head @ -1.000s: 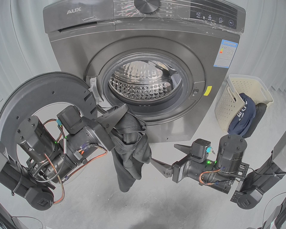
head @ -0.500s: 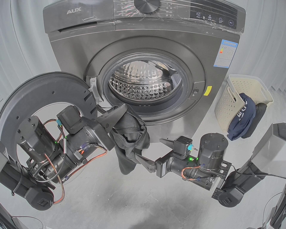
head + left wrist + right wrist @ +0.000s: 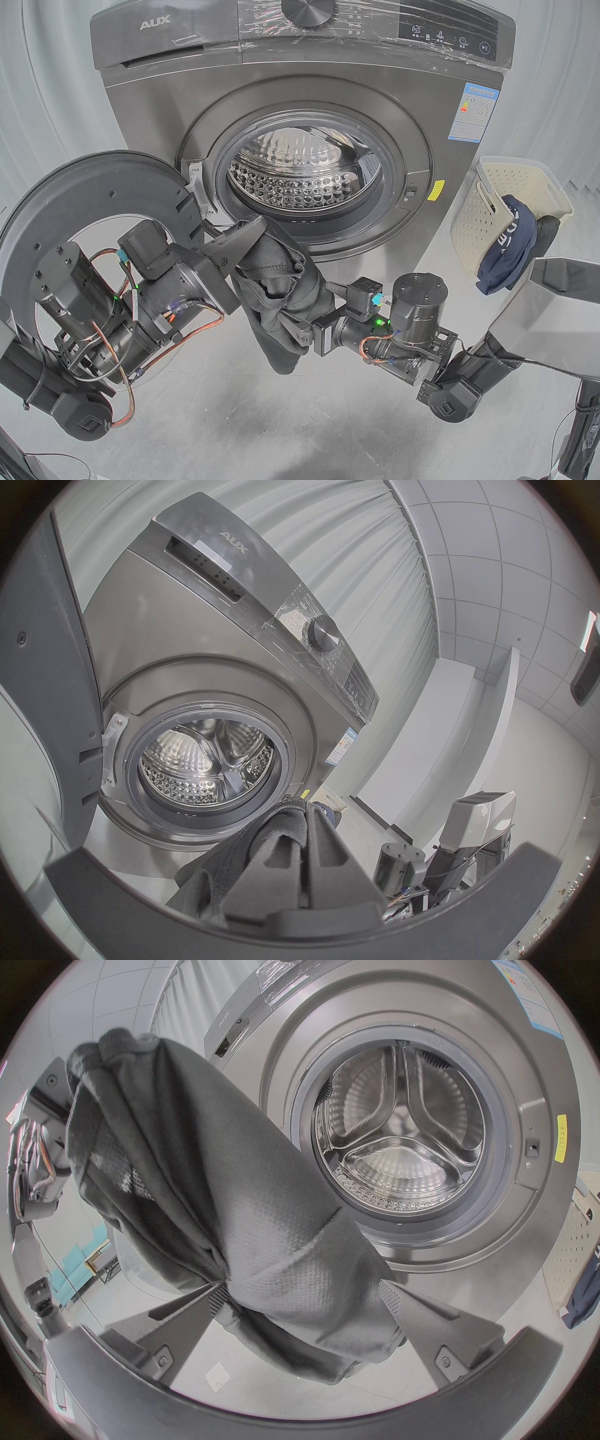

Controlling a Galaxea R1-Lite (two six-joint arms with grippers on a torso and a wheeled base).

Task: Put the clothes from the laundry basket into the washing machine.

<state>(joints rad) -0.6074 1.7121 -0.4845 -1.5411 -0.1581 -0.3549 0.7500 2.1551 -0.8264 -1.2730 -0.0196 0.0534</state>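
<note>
Both arms angle inward just before the open washing machine (image 3: pixel 156 106). The left gripper (image 3: pixel 257 226) pinches the dark grey garment (image 3: pixel 281 281) at its top; the right gripper (image 3: pixel 300 1297), fingers spread, straddles the hanging cloth beneath.

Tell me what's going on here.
The robot is loading laundry. Its left pincer is shut on a dark grey garment, holding it up just in front of the washing machine, whose door stands open. The right pincer is open, its fingers on either side of the garment's hanging lower part. The drum holds nothing yet. A navy garment and another dark piece hang over the rim of the laundry basket beside the machine.
</note>
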